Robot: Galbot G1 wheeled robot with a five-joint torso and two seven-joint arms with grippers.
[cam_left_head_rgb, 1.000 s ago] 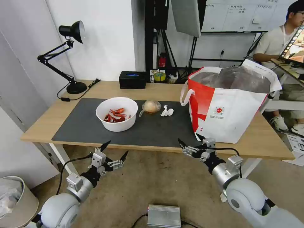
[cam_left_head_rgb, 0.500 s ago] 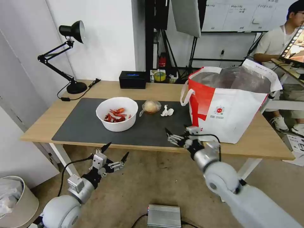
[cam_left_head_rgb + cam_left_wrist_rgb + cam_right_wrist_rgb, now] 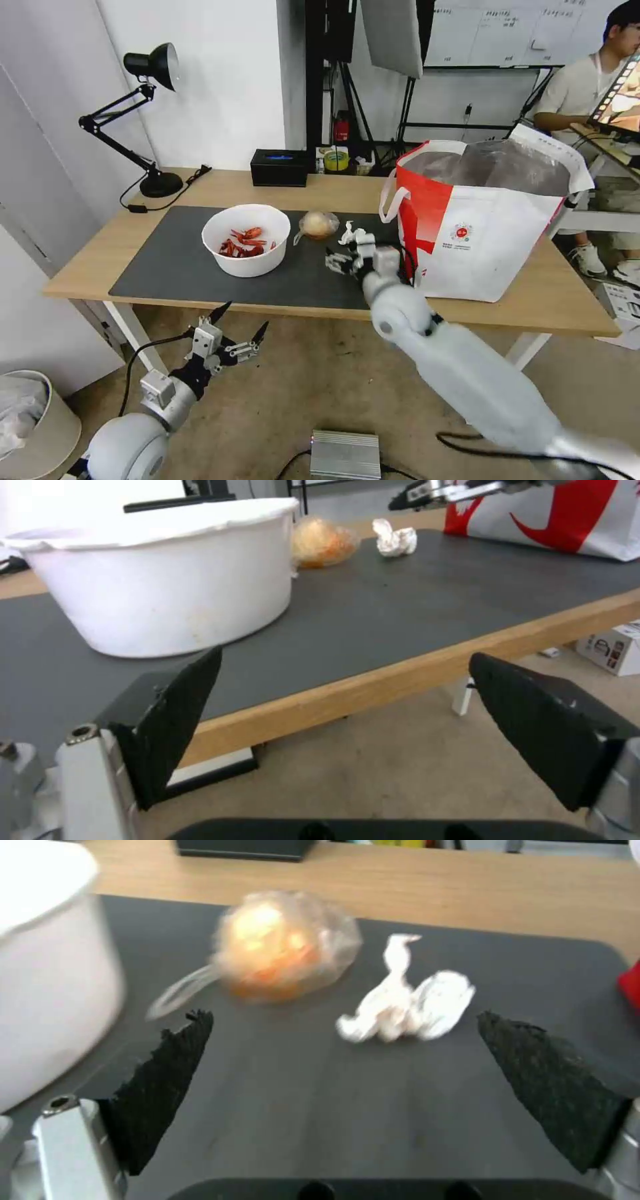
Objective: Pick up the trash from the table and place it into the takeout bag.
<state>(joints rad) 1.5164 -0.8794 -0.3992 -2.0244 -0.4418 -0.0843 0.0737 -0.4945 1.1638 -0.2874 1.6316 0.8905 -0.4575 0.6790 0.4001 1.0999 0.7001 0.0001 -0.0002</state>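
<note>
A: Right gripper (image 3: 347, 257) position?
B: Over the dark grey mat (image 3: 167, 267), just short of the crumpled white tissue (image 3: 351, 234). Jaws spread wide, nothing held. In the right wrist view the tissue (image 3: 407, 1007) lies on the mat between the two black fingertips (image 3: 167, 1065), apart from both.
A: Other trash?
B: Tan ball in clear wrap (image 3: 318, 225) just beside the tissue; white round bowl with red crayfish shells (image 3: 247, 239) on the ball's far side. All rest on the mat.
A: Takeout bag (image 3: 487, 213)?
B: Upright on the tabletop (image 3: 320, 190) at the mat's right end, mouth open, foil lining showing.
A: Left gripper (image 3: 237, 330)?
B: In front of the tabletop's front edge, jaws released and empty, facing the bowl (image 3: 167, 575).
</note>
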